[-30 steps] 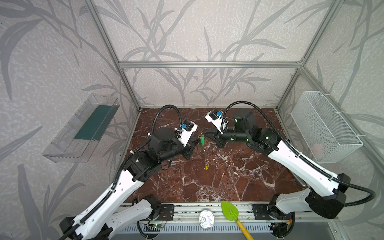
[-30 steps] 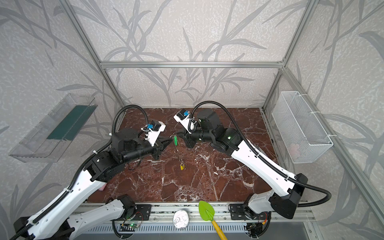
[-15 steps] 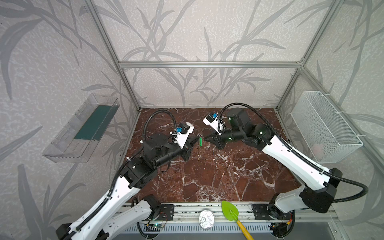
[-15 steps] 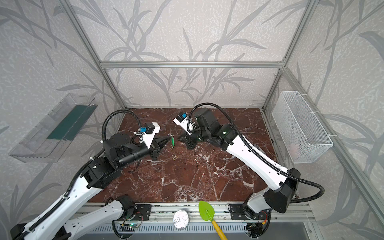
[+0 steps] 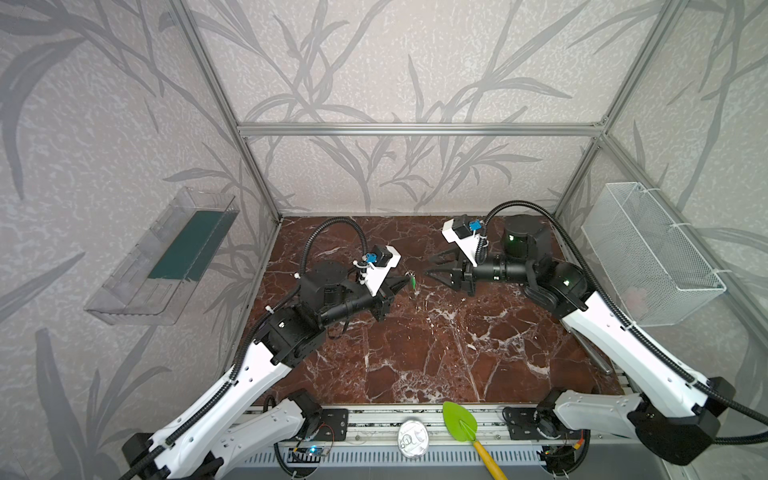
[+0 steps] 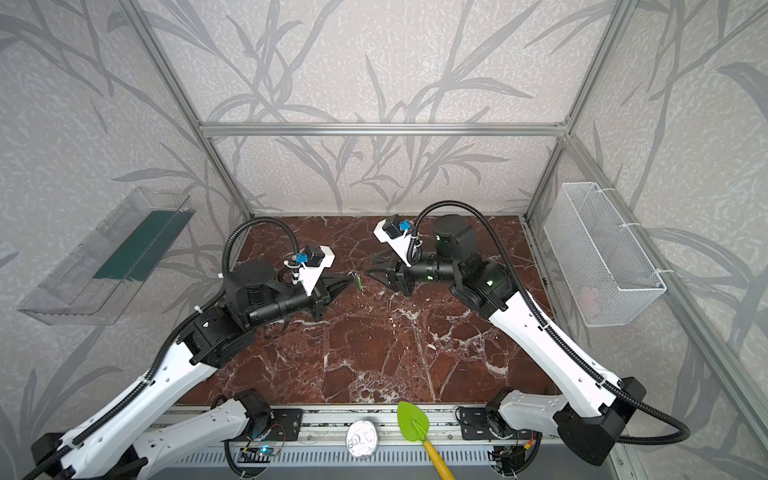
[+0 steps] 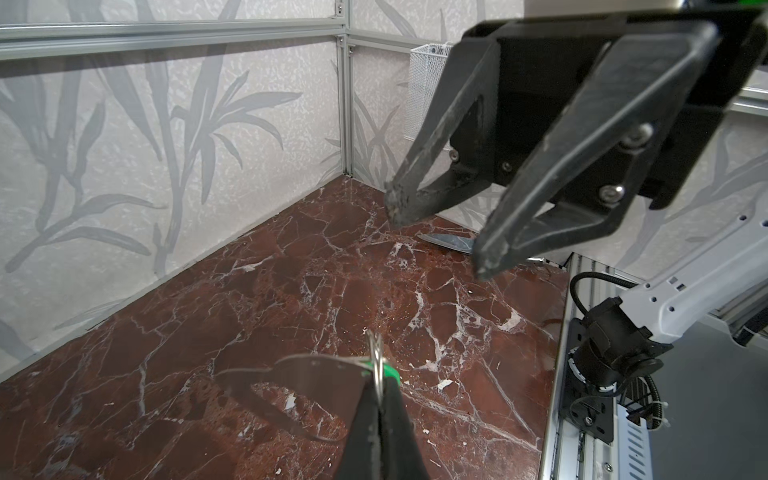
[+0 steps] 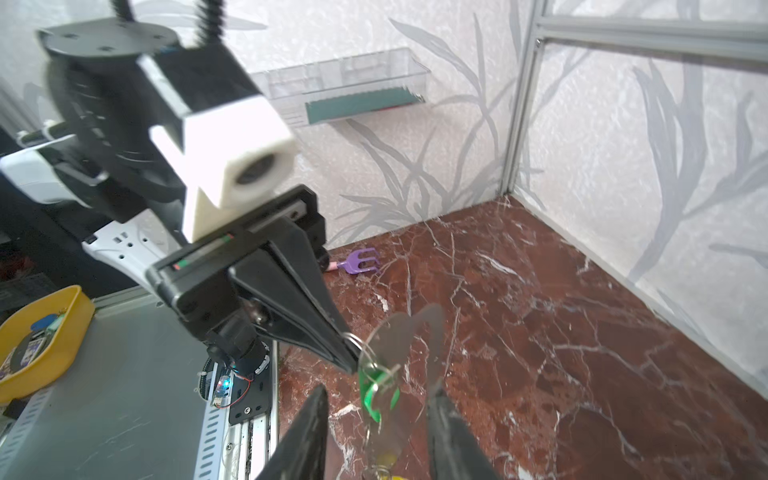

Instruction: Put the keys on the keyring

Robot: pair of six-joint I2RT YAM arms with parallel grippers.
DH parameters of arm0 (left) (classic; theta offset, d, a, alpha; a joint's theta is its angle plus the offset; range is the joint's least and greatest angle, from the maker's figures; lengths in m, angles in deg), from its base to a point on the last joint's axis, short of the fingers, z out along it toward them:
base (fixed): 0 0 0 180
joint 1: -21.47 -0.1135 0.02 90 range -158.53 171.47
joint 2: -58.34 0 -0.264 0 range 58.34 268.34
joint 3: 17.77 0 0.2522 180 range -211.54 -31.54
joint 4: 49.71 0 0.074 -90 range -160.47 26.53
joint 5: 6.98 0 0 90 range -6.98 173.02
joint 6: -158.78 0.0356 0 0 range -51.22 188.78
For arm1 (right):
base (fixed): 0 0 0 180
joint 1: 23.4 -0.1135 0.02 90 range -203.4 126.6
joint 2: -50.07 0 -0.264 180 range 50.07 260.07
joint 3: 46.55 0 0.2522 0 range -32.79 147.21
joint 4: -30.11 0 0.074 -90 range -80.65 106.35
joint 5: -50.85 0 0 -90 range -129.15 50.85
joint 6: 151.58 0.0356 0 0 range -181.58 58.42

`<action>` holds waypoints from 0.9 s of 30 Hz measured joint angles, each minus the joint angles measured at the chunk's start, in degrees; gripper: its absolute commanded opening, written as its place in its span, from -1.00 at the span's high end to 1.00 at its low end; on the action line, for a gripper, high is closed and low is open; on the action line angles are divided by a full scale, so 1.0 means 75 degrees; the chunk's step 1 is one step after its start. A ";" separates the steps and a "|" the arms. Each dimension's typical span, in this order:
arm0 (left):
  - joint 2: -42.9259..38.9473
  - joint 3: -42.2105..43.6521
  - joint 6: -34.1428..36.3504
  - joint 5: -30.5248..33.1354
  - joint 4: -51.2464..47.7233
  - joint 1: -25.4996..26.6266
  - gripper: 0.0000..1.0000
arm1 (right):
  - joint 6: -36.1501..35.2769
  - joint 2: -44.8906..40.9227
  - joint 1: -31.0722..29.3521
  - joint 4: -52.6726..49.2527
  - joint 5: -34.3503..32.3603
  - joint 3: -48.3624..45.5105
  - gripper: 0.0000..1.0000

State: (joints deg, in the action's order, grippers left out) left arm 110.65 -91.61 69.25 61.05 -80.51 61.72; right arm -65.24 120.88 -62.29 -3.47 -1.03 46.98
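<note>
The left hand [image 8: 352,356] is pressed together on a thin silvery wire loop [image 7: 376,353] carrying the flat grey keyring plate [image 7: 320,374] and green-tagged key [image 8: 374,386], above the red marble tabletop [image 5: 436,353]. The right hand [image 7: 438,237] is spread, empty.

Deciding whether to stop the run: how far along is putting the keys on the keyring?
Not clearly done yet: the green-tagged key hangs with the grey keyring plate off one wire ring. In hand: the shut left gripper pinches that ring; the right gripper is open, apart. Left: the yellow tag is barely visible, so unconfirmed.
</note>
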 measured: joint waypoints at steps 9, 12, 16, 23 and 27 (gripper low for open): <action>0.0067 0.0017 0.0000 -0.0705 0.0154 0.0000 1.00 | -0.0772 0.0358 0.0000 0.0388 0.0810 -0.0423 0.26; 0.0067 0.0023 0.0003 -0.0801 0.0195 0.0000 1.00 | -0.0863 0.0379 0.0000 0.0434 0.1008 -0.0463 0.43; 0.0067 0.0032 0.0000 -0.0845 0.0239 0.0000 1.00 | -0.0930 0.0382 0.0000 0.0516 0.1239 -0.0466 0.72; 0.0050 0.0087 0.0006 -0.0889 0.0335 0.0000 1.00 | -0.0959 0.0446 0.0017 0.0557 0.1574 -0.0466 0.66; 0.0023 0.0166 0.0012 -0.0886 0.0332 0.0000 1.00 | -0.0982 0.0545 0.0023 0.0562 0.1749 -0.0466 0.61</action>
State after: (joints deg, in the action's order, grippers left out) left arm 110.83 -90.36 69.34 54.40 -78.01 61.72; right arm -72.61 124.96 -62.12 0.75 12.09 43.48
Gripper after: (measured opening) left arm 0.049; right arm 0.190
